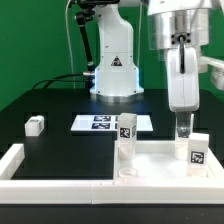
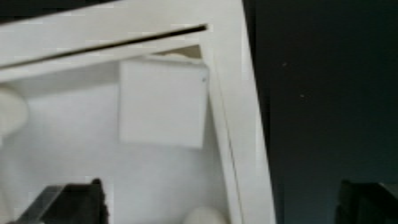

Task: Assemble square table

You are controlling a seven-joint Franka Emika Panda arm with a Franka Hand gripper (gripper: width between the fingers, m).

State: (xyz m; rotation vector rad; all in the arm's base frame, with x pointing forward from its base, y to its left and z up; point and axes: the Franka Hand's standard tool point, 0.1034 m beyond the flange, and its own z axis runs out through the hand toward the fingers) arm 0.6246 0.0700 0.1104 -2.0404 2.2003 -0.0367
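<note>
1. We are seeing the gripper (image 1: 182,128) hanging over the square tabletop (image 1: 160,160) at the exterior view's right, jaws spread wide and holding nothing.
2. In the wrist view we are looking down between the two dark fingertips (image 2: 75,203) onto the tabletop's raised rim (image 2: 231,110), with nothing between the jaws.
3. The tabletop is lying flat on the dark surface (image 1: 55,105), pushed up against the low white wall (image 1: 40,168) at the front.
4. Two legs are standing upright on it: one leg (image 1: 126,138) near its middle, another leg (image 1: 196,152) just beside the gripper at the exterior view's right. Whether either is screwed home we cannot tell.
5. A further loose leg (image 1: 35,125) is lying well apart at the exterior view's left, and the marker board (image 1: 105,122) is lying behind the tabletop.
6. We are judging the parts to be light, stiff, smooth plastic, so likely slippery. A leg is best gripped across its body, squarely, clear of its tag; it could easily tip or spin.
</note>
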